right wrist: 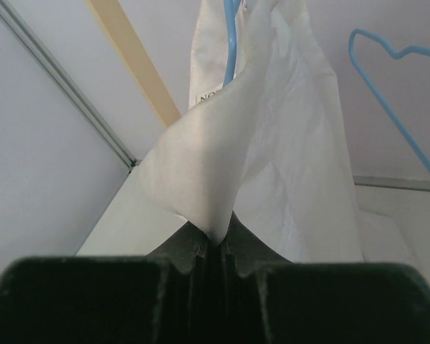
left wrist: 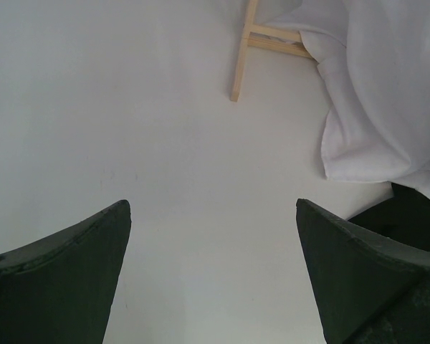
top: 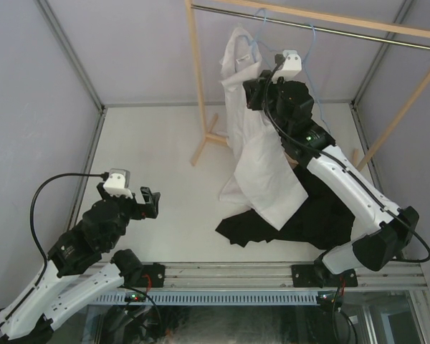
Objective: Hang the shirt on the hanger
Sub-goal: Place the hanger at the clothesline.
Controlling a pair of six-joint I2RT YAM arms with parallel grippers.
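Here, the shirt [top: 261, 165] drapes onto a black garment [top: 301, 226].

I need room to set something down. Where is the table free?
Free: the bare table left of the wooden rack post, back to the wall, forward to the left gripper. Crowded: the right side, where the shirt trails onto the black garment.

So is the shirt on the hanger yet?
Nearly. Done: the shirt is lifted to the rail, its top beside a blue hanger. In hand: the right hand pinches its fabric. Left: whether it hangs properly is unclear, its bottom lies on the table; the left hand is open.
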